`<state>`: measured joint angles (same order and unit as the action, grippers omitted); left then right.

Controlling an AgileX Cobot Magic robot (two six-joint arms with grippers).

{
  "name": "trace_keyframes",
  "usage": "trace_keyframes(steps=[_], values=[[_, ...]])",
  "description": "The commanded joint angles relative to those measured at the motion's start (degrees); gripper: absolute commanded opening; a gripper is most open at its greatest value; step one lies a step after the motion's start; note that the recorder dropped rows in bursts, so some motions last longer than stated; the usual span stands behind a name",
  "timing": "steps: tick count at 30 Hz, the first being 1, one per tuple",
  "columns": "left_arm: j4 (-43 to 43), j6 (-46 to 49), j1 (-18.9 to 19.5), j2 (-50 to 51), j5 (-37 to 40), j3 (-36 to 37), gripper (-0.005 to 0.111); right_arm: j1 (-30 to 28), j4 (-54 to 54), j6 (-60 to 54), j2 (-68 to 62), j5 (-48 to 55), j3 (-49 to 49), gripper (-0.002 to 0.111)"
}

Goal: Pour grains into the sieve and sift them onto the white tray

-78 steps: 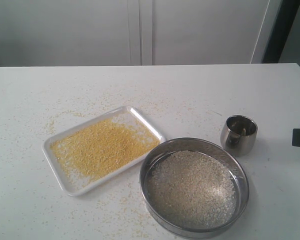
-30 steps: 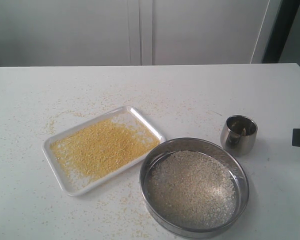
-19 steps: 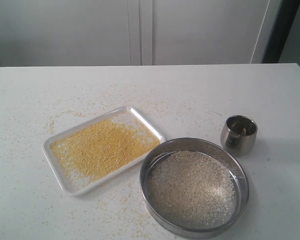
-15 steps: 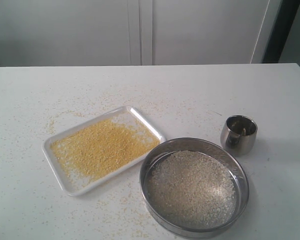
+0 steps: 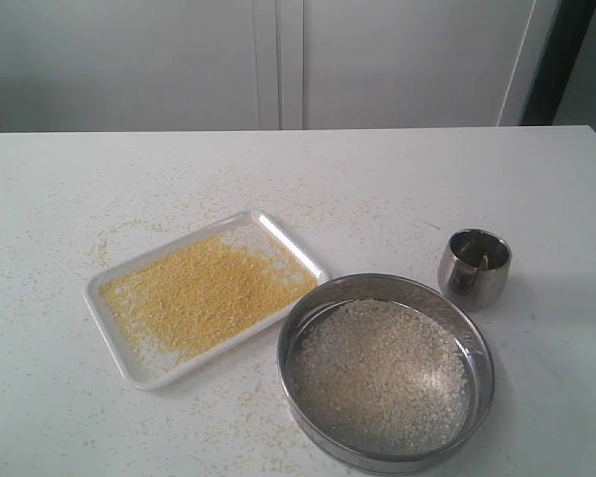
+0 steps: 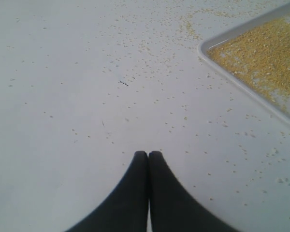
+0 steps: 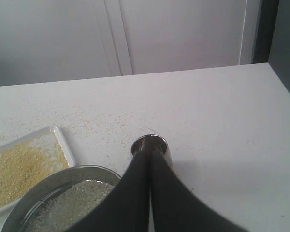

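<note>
White tray (image 5: 144,373): flat on tabletop (image 5: 377,179), left of centre, set at an angle, long edge just beside sieve; contact not clear.
Fine yellow grains (image 5: 204,293): spread over most of tray floor, thinner toward the corners.
Sieve (image 5: 377,286): round, steel-rimmed, flat on tabletop at front, right of tray.
Whitish grains (image 5: 382,373): even layer across sieve mesh, inside the rim.
Steel cup (image 5: 474,268): small, upright, just behind sieve's right side, apart from it.
Crumbs (image 5: 109,238): sparse yellow scatter on tabletop around tray and sieve.
Left fingers (image 6: 135,193): black, pressed together tip to tip, holding nothing; above bare, crumb-flecked tabletop, tray corner near.
Right fingers (image 7: 135,193): black, pressed together, holding nothing; raised over tabletop, tips lined up with the cup in the wrist view, sieve and tray to one side.
</note>
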<state>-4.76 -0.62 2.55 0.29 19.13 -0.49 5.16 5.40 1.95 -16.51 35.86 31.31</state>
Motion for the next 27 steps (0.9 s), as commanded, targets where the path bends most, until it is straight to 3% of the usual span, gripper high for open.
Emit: trace_keyframes(steps=[1,27], values=[[-0.6,0.2,0.2,-0.3,0.2,0.5,0.0,0.1,-3.4,-0.7,2.1,-1.0,-2.6,0.0],[-0.6,0.2,0.2,-0.3,0.2,0.5,0.0,0.1,-8.7,0.5,16.5,-6.9,-18.3,0.0]])
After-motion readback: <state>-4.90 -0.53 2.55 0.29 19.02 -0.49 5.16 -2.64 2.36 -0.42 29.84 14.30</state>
